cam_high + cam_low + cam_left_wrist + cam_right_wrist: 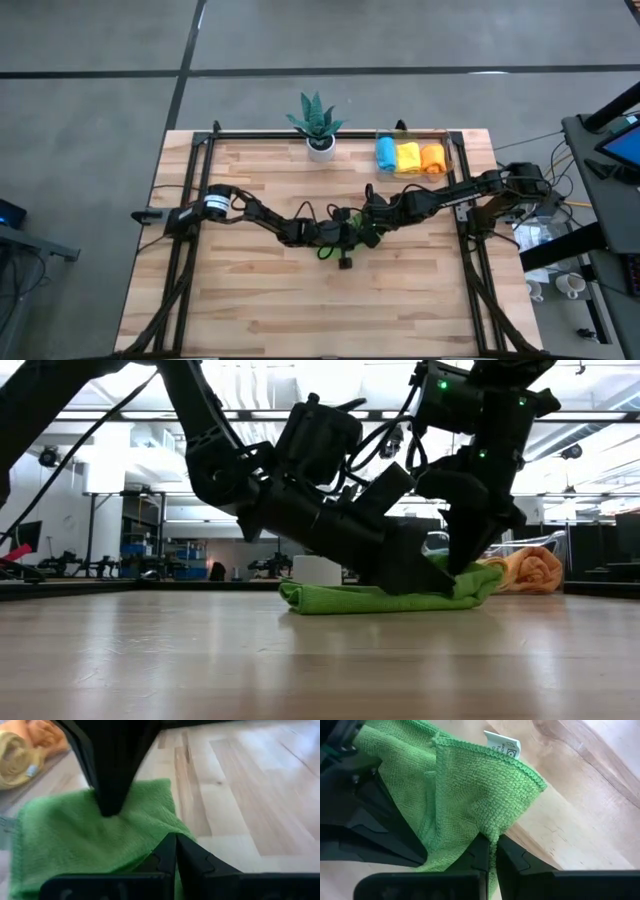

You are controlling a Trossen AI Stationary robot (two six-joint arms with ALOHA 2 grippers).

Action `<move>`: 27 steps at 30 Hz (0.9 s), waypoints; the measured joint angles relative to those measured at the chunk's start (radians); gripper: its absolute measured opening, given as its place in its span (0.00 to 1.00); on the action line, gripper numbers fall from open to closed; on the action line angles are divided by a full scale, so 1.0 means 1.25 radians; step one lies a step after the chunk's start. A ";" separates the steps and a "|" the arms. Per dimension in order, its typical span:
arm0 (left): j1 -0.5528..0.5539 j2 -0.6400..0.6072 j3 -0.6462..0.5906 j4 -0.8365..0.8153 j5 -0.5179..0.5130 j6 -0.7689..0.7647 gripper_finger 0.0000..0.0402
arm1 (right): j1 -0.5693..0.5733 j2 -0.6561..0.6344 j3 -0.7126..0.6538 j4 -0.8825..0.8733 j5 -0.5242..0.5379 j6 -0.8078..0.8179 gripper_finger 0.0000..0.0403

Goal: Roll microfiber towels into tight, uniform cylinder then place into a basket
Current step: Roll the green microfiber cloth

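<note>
Both grippers meet at the table's middle over one green towel [385,596], which lies flat and partly folded on the wood.

Left gripper [175,851]: fingers closed together, pinching the towel's near edge. The cloth spreads out ahead of the fingertips.

Right gripper [492,851]: fingers closed together, clamped on a raised fold of the same towel. A white label [503,744] sits at the towel's hem beyond the fingertips. The left arm's dark body crowds in just beside the cloth in this view.

In the low view the two arms cross in front of the towel and hide most of its upper surface; only its lower edge and both ends show.

Beyond the grippers, toward the table's [250,300] far edge, the basket [447,140] holds three rolled towels side by side: blue [386,154], yellow [408,155], orange [431,158]. It stands well apart from the green towel, on the right arm's side.

A potted plant [318,122] stands at the far edge, near the basket.
</note>
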State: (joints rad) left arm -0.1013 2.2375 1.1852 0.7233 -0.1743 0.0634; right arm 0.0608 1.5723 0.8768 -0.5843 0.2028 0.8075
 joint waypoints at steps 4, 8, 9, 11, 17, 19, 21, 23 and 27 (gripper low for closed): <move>-0.001 0.000 0.000 -0.014 0.009 0.000 0.00 | 0.000 0.000 0.000 0.009 0.000 0.003 0.02; 0.000 0.000 0.000 -0.046 0.011 0.000 0.00 | 0.000 0.000 0.000 0.014 0.000 0.003 0.02; 0.000 0.000 0.000 -0.055 0.011 0.000 0.00 | 0.000 0.000 0.000 0.014 0.000 0.003 0.02; 0.002 0.000 0.000 -0.062 0.011 -0.001 0.00 | 0.000 0.000 0.000 0.015 0.000 0.003 0.02; 0.002 0.000 0.000 -0.060 0.013 -0.002 0.00 | 0.000 0.000 0.000 0.005 0.000 0.003 0.02; 0.003 0.000 0.002 -0.061 0.012 -0.003 0.00 | 0.000 0.000 0.004 -0.025 0.000 0.010 0.02; 0.003 0.000 0.003 -0.062 0.009 -0.003 0.00 | 0.000 0.000 0.014 -0.060 0.004 0.012 0.02; 0.003 0.000 0.003 -0.063 0.008 0.000 0.00 | 0.000 0.000 0.020 -0.077 0.013 0.012 0.02; 0.001 -0.028 -0.005 -0.084 0.002 0.045 0.00 | -0.001 0.000 0.026 -0.090 0.027 0.006 0.02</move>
State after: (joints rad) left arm -0.0998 2.2023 1.1785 0.6187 -0.1712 0.1195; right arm 0.0590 1.5723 0.9089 -0.6973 0.2363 0.8146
